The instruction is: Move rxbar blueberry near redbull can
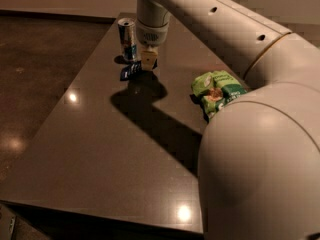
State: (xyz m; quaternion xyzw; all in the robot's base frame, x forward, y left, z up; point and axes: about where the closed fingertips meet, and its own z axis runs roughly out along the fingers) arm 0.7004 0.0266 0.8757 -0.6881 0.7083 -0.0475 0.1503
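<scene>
Toward the far end of the dark glossy worktop (pixel 100 149), on the left side of the view, the redbull can (pixel 127 39) stands upright, its silver top up and its blue and silver sides showing. Just in front of the can and a little to the right lies the rxbar blueberry (pixel 130 72), a small flat dark-blue bar with white lettering. It lies close to the can's base, though whether the two touch cannot be told.

The claw (pixel 148 61) points straight down at the bar's right end, its tan tip at or just above the wrapper. Whether it is spread, pressed together or pinching the bar cannot be told from this angle. Above it a pale wrist rises just beside the can, slightly taller than it.

From the wrist the arm (pixel 215 19) runs up and across to the right, then swells into a large rounded segment that fills the lower right of the view. Its shadow (pixel 145 109) falls broad and dark on the worktop, starting beside the bar and running toward the near edge.

A green snack pouch (pixel 214 86) lies flat on the right side of the worktop, well apart from bar and can, its near end hidden behind the rounded arm segment. Dark brown floor (pixel 35 59) lies beyond the worktop's left edge.
</scene>
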